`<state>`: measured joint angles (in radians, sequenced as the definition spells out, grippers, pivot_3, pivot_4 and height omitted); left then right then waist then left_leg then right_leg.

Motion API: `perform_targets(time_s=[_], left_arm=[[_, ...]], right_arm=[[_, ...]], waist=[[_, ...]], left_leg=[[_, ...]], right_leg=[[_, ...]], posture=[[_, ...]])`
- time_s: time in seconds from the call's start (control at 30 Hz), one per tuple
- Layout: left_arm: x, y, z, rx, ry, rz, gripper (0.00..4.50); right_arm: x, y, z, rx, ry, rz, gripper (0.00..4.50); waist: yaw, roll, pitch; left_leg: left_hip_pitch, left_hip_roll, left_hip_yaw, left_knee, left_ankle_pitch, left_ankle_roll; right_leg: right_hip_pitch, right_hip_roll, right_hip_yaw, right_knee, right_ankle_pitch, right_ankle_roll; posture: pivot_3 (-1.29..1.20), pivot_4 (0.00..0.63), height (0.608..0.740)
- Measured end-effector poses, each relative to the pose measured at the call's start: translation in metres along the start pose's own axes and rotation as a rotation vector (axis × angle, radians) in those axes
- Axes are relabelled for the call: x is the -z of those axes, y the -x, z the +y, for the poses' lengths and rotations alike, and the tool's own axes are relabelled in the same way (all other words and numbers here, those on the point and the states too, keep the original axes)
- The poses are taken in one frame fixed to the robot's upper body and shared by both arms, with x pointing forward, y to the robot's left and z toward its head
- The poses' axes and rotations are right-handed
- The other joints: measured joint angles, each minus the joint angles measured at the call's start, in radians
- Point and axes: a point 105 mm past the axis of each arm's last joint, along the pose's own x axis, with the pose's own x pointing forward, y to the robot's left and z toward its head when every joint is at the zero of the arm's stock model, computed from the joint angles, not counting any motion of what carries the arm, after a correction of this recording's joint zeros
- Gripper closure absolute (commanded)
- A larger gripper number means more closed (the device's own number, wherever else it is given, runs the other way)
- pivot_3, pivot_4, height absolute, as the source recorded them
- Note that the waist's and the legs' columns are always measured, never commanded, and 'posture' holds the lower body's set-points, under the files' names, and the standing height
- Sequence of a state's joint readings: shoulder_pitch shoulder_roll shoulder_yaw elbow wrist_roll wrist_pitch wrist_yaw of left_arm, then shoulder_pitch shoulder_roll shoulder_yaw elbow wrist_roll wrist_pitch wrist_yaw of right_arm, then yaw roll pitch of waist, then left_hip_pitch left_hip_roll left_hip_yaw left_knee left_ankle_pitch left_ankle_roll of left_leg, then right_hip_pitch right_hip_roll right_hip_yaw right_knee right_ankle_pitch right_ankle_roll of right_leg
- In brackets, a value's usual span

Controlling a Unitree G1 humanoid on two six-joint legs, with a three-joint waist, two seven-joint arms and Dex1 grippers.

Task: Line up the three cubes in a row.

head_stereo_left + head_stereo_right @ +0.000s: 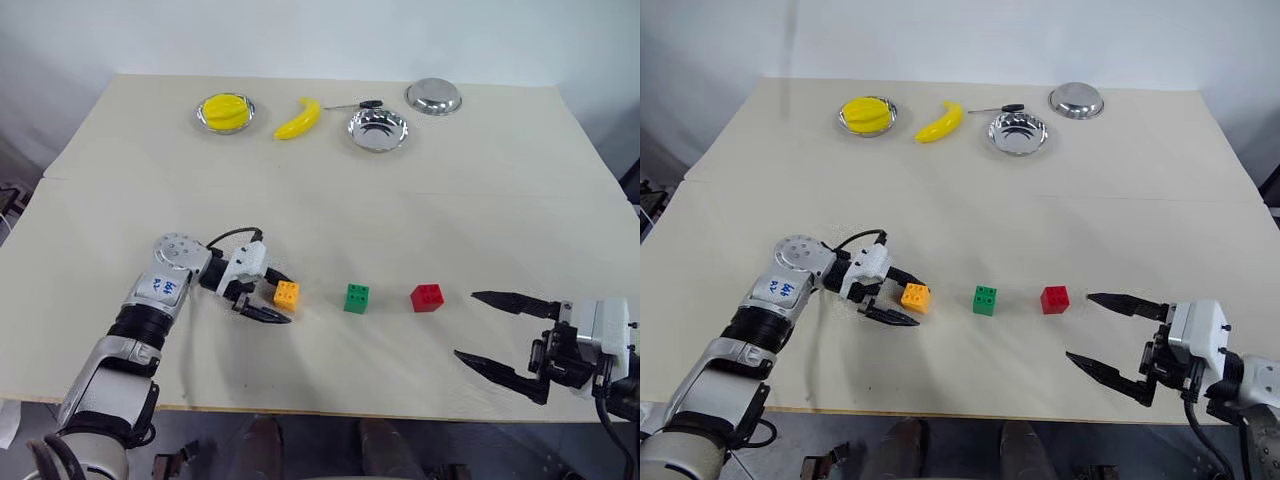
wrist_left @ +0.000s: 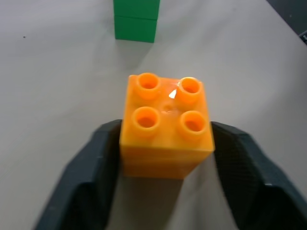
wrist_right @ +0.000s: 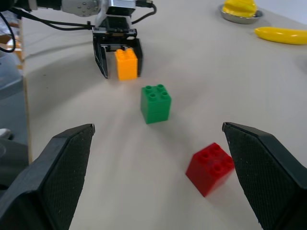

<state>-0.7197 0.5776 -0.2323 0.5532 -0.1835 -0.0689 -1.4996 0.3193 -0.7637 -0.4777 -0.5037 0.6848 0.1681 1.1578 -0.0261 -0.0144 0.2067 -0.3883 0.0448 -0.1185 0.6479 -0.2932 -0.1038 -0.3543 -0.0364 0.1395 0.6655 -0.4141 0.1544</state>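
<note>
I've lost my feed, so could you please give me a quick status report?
Left gripper open around orange cube; right gripper open, empty. Orange, green cube, red cube in a row. Nothing in the way.

Three studded toy cubes, orange-yellow (image 1: 287, 294), green (image 1: 356, 298) and red (image 1: 427, 298), sit upright in a spaced row on my counter (image 1: 320, 180).

You look down on a cream-white table (image 1: 420, 215) that spans nearly the whole width of the head views. A faint seam (image 1: 330, 186) runs across its top from side to side, dividing a far section from a near one. The near edge shows a thin, wood-coloured lip (image 1: 330, 409). Behind the far edge rises a plain, pale grey-white wall (image 1: 320, 40). Dark floor (image 1: 20, 200) appears past the table's left and right corners. The lighting is even and soft, casting only short, weak shadows.
</note>
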Motion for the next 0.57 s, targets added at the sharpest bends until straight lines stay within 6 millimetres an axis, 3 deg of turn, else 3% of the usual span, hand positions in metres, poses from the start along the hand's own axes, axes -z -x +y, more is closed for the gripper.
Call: perform_targets(time_s=[0.23,0.4,0.57], left_arm=[[0.003,0.058,-0.001,-0.175,-0.04,0.002,0.22],[0.013,0.121,-0.023,-0.365,0.036,-0.013,0.22],[0.01,0.13,-0.036,-0.394,0.052,-0.047,0.22]], right_arm=[[0.009,0.013,-0.01,-0.016,0.006,0.003,0.0],[0.027,0.045,-0.025,-0.034,0.023,0.126,0.0],[0.032,0.054,-0.03,-0.055,0.036,0.158,0.0]], waist=[[-0.007,0.0,0.0],[-0.005,0.0,0.0],[0.004,0.001,0.0]], left_leg=[[0.001,0.001,0.0,-0.001,0.0,0.001],[0.001,0.001,0.001,-0.002,-0.002,0.003],[0.001,0.001,0.0,-0.001,-0.002,0.004]], right_leg=[[-0.001,0.0,0.0,0.0,0.0,0.0],[-0.001,0.0,0.0,0.0,0.0,0.0],[0.001,0.0,0.0,0.0,0.0,0.0]], posture=[[0.0,0.15,0.74],[0.0,0.15,0.74],[0.0,0.15,0.74]])
